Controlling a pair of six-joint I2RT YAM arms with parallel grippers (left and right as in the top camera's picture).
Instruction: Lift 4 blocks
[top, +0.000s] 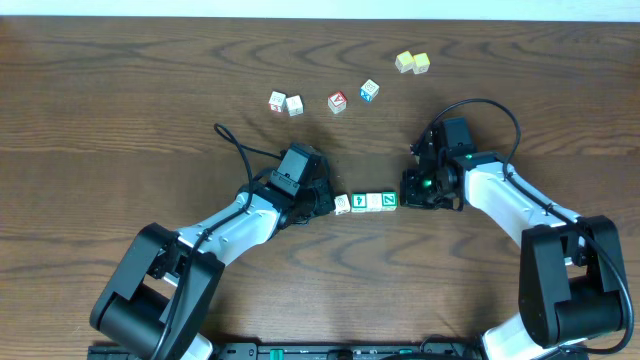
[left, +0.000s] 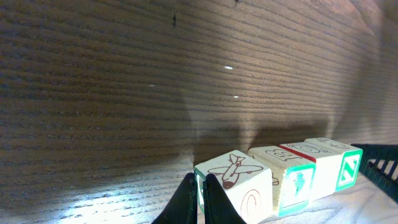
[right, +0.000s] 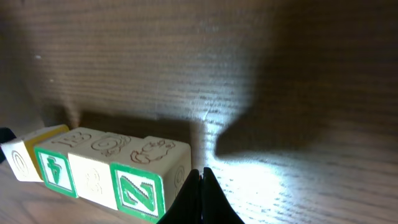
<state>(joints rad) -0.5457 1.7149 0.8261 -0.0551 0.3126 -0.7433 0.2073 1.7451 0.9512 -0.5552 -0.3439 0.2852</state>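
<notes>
Overhead, the four blocks (top: 366, 202) lie in one row on the table (top: 120, 100), the leftmost askew. They sit between the left gripper (top: 328, 203) and the right gripper (top: 406, 192), both pinched shut and holding nothing. If we press unevenly, the row could buckle.

From the left wrist, our closed jaws sit low at the end block (left: 233, 180), at its corner, so it may twist.

From the right wrist, they stand just beside the Z block (right: 138, 190); off-centre contact there risks slipping.
</notes>
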